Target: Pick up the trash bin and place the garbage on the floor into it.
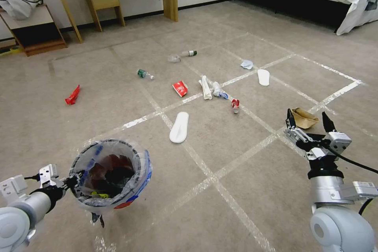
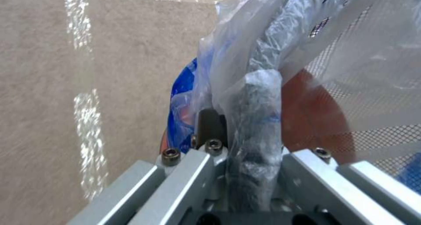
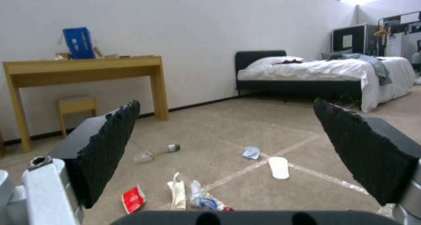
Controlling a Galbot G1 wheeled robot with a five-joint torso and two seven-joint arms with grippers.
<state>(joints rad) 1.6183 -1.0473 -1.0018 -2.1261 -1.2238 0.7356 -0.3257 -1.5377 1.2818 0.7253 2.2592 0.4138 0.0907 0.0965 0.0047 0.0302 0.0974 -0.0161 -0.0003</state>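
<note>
Now mesh trash bin, crinkly blue-printed liner, gripped by left gripper.

bin: small round mesh trash bin lined with crinkly clear blue-printed bag, upright, held off the carpet, dark scraps inside.
litter: green-capped clear bottles, red wrappers, white paper rolls, brown paper scrap scattered on the floor.

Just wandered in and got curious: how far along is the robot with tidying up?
Done: the left gripper holds the trash bin off the floor. In hand: the open right gripper hovers near a brown paper scrap. Left: bottles, red wrappers and paper rolls on the carpet.
</note>
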